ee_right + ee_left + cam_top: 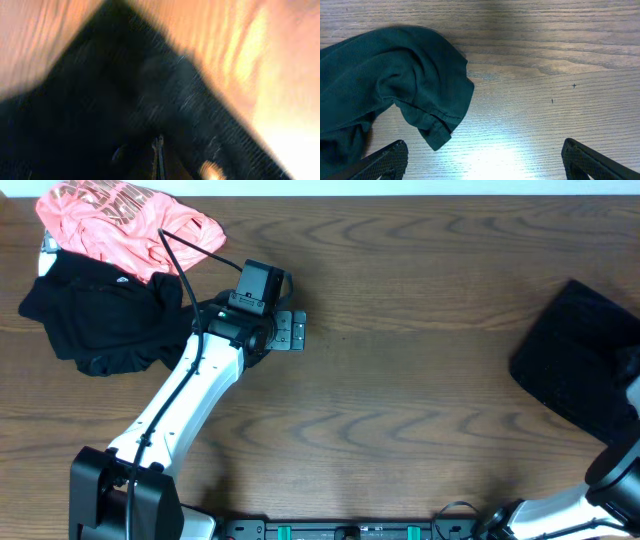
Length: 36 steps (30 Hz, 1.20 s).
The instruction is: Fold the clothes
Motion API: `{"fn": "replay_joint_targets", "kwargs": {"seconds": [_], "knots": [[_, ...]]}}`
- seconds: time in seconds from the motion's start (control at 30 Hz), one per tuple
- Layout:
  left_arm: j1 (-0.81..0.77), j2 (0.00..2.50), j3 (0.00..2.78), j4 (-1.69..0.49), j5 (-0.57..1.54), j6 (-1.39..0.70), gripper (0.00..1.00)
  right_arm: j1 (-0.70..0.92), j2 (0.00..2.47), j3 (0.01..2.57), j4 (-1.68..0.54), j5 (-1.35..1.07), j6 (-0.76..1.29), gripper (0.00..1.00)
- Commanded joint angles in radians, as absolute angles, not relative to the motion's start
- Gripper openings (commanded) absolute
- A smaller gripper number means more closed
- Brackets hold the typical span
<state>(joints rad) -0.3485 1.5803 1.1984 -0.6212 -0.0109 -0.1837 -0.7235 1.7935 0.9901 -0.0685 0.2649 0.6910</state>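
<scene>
Left end effector (487, 162) spread wide, empty, just right of crumpled dark shirt (395, 85) at far left of bench (420, 300). Right end effector (158, 152) over black garment (575, 360), right edge; shut, seen through blur. Risk: catching 2 layers at hem, bunching the fold.

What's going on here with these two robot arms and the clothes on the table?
Two robot arms are at a wooden table with clothes to fold. The left gripper is open and empty, just beside a crumpled black garment, with a pink garment bunched behind it. The right gripper is over a second black garment at the table's right edge. Its jaws look shut, but that view is blurred. Neither garment at the left looks folded yet.
</scene>
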Motion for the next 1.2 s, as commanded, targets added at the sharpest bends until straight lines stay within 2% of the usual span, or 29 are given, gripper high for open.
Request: {"fn": "replay_joint_targets", "kwargs": {"seconds": [0.0,0.13,0.33,0.57,0.77,0.93,1.17], "knots": [[-0.346,1.568,1.199,-0.615,-0.007,-0.198,0.98,-0.771,1.813,0.987,-0.024,0.314,0.722,0.02],[-0.348,1.568,1.199,-0.601,-0.007,-0.201,0.98,-0.789,1.810,0.998,0.019,0.226,0.633,0.01],[-0.351,1.568,1.199,-0.598,0.016,-0.205,0.98,-0.776,1.760,1.048,-0.005,-0.190,0.482,0.01],[-0.351,1.568,1.199,-0.602,0.019,-0.205,0.98,-0.730,1.642,1.056,-0.155,-0.557,0.475,0.02],[-0.351,1.568,1.199,-0.602,0.019,-0.204,0.98,-0.621,1.565,1.056,-0.413,-0.591,0.362,0.02],[-0.351,1.568,1.199,-0.606,0.019,-0.204,0.98,-0.527,1.563,1.055,-0.571,-0.486,0.342,0.02],[-0.351,1.568,1.199,-0.613,0.019,-0.204,0.98,-0.497,1.563,1.054,-0.810,-0.395,0.318,0.02]]}}
